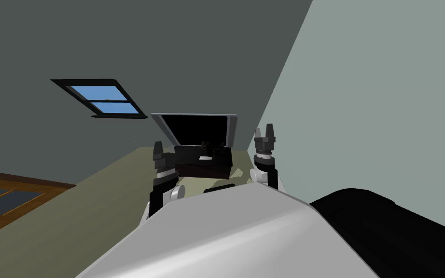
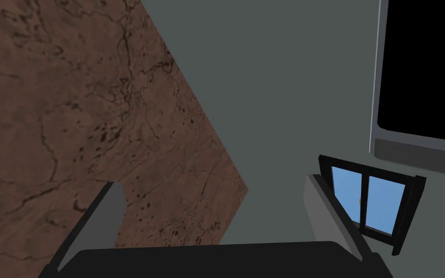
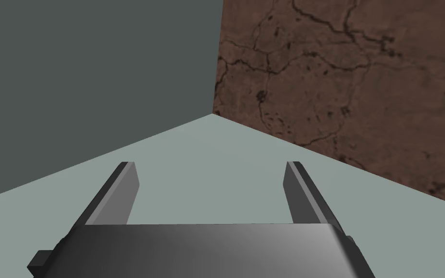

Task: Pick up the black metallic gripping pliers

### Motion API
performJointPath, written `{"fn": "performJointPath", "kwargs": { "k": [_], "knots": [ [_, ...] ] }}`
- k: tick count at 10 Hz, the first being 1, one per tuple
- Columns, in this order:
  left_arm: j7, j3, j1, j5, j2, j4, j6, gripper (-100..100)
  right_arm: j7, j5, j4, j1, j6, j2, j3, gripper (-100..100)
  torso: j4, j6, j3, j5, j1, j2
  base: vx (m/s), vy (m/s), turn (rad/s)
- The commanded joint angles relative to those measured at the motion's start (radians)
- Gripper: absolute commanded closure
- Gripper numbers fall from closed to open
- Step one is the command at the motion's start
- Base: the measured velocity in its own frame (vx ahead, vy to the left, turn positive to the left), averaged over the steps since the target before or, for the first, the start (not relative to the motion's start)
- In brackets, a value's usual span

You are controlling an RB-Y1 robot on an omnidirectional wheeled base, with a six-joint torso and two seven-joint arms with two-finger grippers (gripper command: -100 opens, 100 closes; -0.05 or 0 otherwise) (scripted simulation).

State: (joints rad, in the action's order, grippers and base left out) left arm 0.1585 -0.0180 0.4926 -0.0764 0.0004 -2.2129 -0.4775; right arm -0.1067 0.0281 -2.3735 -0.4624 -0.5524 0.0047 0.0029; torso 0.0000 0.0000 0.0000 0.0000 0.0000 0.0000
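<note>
Head view, my left gripper (image 1: 158,148) and right gripper (image 1: 265,131) flanking a dark case (image 1: 202,166), fingers apart on both, holding nothing.

The window (image 1: 102,99) had a black frame and blue panes; the floor (image 1: 96,202) was olive, the wall (image 1: 168,38) dark grey.

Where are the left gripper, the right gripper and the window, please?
left gripper (image 2: 213,181): left wrist view, midway between its fingertips
right gripper (image 3: 211,164): right wrist view, midway between its fingertips
window (image 1: 96,92): head view, upper blue pane
</note>
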Motion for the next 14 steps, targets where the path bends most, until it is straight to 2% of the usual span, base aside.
{"fn": "performJointPath", "kwargs": {
  "k": [1,4,7,12,13,14],
  "knots": [
    [0.012,0.000,-0.010,0.012,0.044,0.023,0.006,-100,0.000,0.000,0.000,0.000,0.000,0.000,0.000,0,0.000,0.000,0.000,0.000,0.000,0.000,0.010,-0.010,-0.017],
    [0.039,-0.001,-0.033,0.041,0.094,0.077,0.020,-100,0.000,0.000,0.000,0.000,0.000,0.000,0.000,0,0.000,0.000,-0.001,0.000,-0.001,-0.001,0.014,-0.027,-0.019],
    [0.079,-0.001,-0.065,0.083,0.124,0.153,0.040,-100,0.000,0.000,0.000,0.000,0.000,0.000,0.000,0,0.000,0.000,-0.001,0.000,-0.002,-0.002,0.026,-0.026,-0.026],
    [0.164,-0.003,-0.133,0.172,0.143,0.300,0.083,-100,0.000,0.000,0.000,0.000,0.000,0.000,0.000,0,-0.001,0.000,-0.002,-0.001,-0.003,-0.003,0.034,-0.044,-0.030],
    [0.164,-0.003,-0.133,0.172,0.143,0.311,0.083,-100,0.000,0.000,0.000,0.000,0.000,0.000,0.000,0,-0.001,0.000,-0.001,-0.001,-0.003,-0.002,0.016,-0.029,-0.012],
    [0.183,-0.003,-0.149,0.193,0.144,0.343,0.092,-100,0.000,0.000,0.000,0.000,0.000,0.000,0.000,0,0.000,0.000,-0.001,-0.001,-0.002,-0.002,0.017,-0.028,-0.024]
  ]
}}
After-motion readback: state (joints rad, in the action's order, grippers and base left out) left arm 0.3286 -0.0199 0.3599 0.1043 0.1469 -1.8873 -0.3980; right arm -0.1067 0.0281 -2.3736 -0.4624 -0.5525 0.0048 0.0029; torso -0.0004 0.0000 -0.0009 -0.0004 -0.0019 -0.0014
